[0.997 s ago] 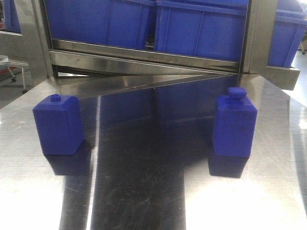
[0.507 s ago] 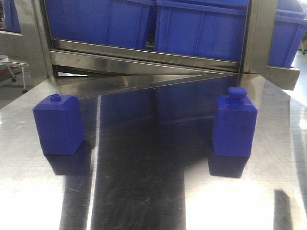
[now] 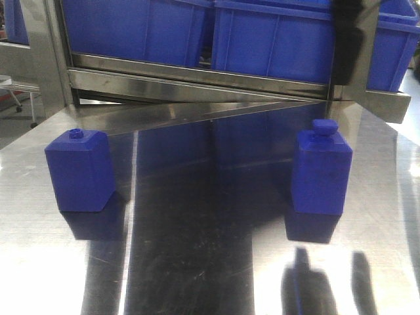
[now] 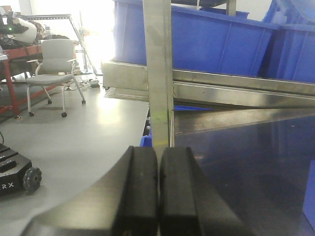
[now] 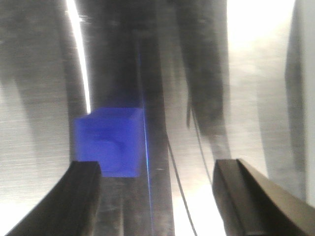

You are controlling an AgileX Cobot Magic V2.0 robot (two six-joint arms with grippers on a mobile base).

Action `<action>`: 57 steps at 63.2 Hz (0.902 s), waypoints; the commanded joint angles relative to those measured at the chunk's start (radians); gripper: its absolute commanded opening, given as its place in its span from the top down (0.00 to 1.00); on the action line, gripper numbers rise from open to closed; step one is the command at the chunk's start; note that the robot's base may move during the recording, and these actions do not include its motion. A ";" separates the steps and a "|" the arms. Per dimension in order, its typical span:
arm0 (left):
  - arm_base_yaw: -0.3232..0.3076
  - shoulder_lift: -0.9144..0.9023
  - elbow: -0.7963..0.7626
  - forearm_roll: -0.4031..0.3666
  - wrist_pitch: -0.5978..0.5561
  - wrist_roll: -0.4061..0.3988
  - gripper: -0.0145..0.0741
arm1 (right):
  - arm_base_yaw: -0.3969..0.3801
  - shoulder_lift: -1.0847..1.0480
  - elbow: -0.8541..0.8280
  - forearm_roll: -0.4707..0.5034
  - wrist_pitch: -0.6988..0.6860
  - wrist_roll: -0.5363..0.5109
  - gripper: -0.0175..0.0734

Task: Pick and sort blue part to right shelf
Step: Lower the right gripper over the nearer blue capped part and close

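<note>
Blue part (image 3: pixel 321 174) is standing upright on the steel table (image 3: pixel 190 262), near the table's right edge and toward its far edge, squarish cap on top. A 2nd blue block (image 3: pixel 79 170), w/ small round knob, is standing upright near the left edge, well apart from the blue part. Neither is touching anything but the tabletop. Along the far edge, a steel shelf frame (image 3: pixel 197 82) is carrying blue bins (image 3: pixel 275 36). R gripper (image 5: pixel 157 167) is hanging over the table w/ fingers (image 5: pixel 83 196) spread wide and holding nothing. In the R wrist view, blurred, the blue part is showing from above, lying nearer the finger at frame left and clear of both. L gripper (image 4: pixel 158 152) is sitting beyond the table's left edge w/ pads pressed together and nothing between them, pointing at a frame upright. In the front view a dark blurred shape (image 3: pixel 346 29) is showing high in frame, above the blue part. It is the R gripper.
</note>
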 commanded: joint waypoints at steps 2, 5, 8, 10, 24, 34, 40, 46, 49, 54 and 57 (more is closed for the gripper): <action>0.001 -0.023 0.022 -0.006 -0.085 -0.002 0.70 | 0.042 0.018 -0.080 -0.009 0.017 0.012 0.20; 0.001 -0.023 0.022 -0.006 -0.085 -0.002 0.70 | 0.057 0.035 -0.084 -0.009 0.019 0.020 0.20; 0.001 -0.023 0.022 -0.006 -0.085 -0.002 0.70 | 0.069 0.046 -0.084 -0.009 0.018 0.028 0.20; 0.001 -0.023 0.022 -0.006 -0.085 -0.002 0.70 | 0.075 0.054 -0.084 -0.009 0.018 0.035 0.20; 0.001 -0.023 0.022 -0.006 -0.085 -0.002 0.70 | 0.090 0.082 -0.084 -0.009 0.005 0.039 0.20; 0.001 -0.023 0.022 -0.006 -0.085 -0.002 0.70 | 0.089 0.097 -0.077 -0.009 0.013 0.050 0.20; 0.001 -0.023 0.022 -0.006 -0.085 -0.002 0.70 | 0.089 0.101 -0.058 -0.009 -0.008 0.068 0.20; 0.001 -0.023 0.022 -0.006 -0.085 -0.002 0.70 | 0.089 0.103 -0.038 -0.009 -0.036 0.070 0.20; 0.001 -0.023 0.022 -0.006 -0.085 -0.002 0.70 | 0.089 0.104 -0.029 -0.009 -0.046 0.073 0.20; 0.001 -0.023 0.022 -0.006 -0.085 -0.002 0.70 | 0.087 0.110 -0.014 -0.009 -0.065 0.078 0.20; 0.001 -0.023 0.022 -0.006 -0.085 -0.002 0.70 | 0.086 0.112 -0.009 -0.009 -0.076 0.078 0.20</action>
